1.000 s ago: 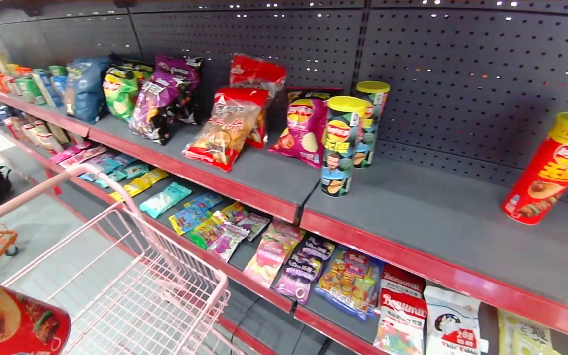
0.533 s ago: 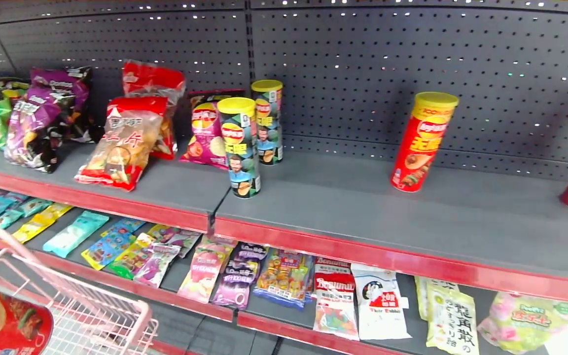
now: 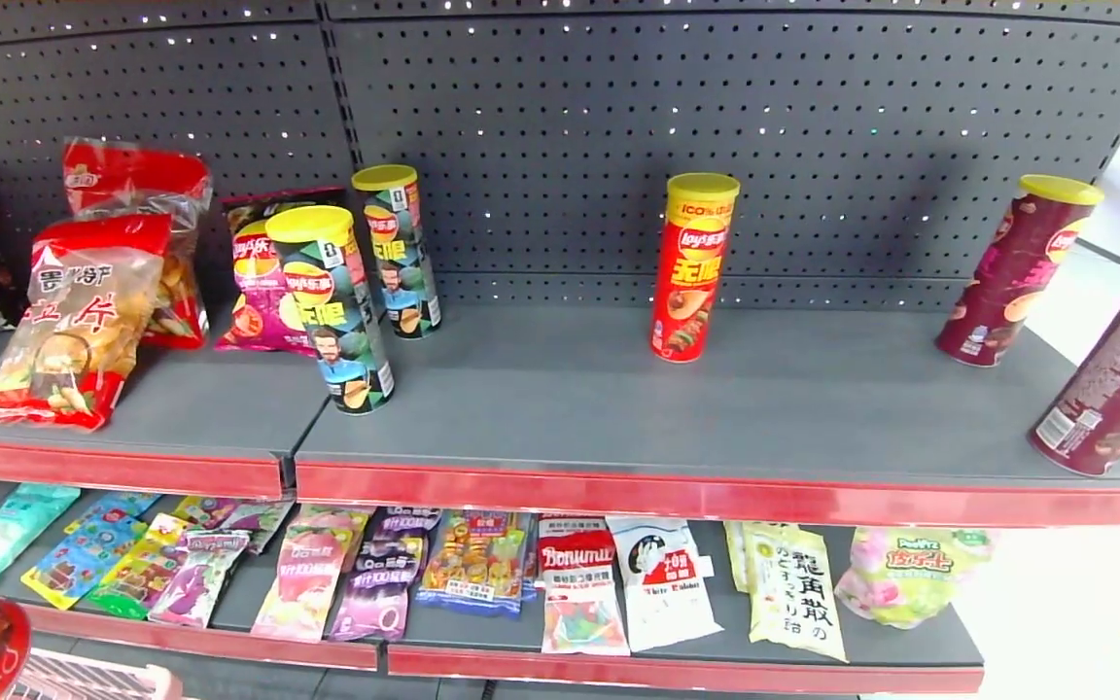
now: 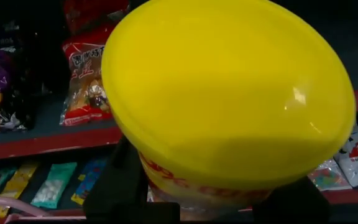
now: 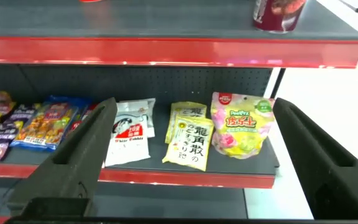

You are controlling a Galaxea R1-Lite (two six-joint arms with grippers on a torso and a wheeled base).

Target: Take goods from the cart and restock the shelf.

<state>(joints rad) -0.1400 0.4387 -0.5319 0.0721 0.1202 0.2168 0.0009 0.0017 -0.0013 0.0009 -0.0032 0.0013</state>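
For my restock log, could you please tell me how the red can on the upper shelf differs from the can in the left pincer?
The shelf can stands upright on the upper shelf; the held can is clamped in the left pincer, off the shelf. The shelf can stands alone mid-shelf; the held can is low at the robot's left, by the pink cart. Both have red bodies and yellow lids.

Perforated back panel behind, with pale floor at the right.
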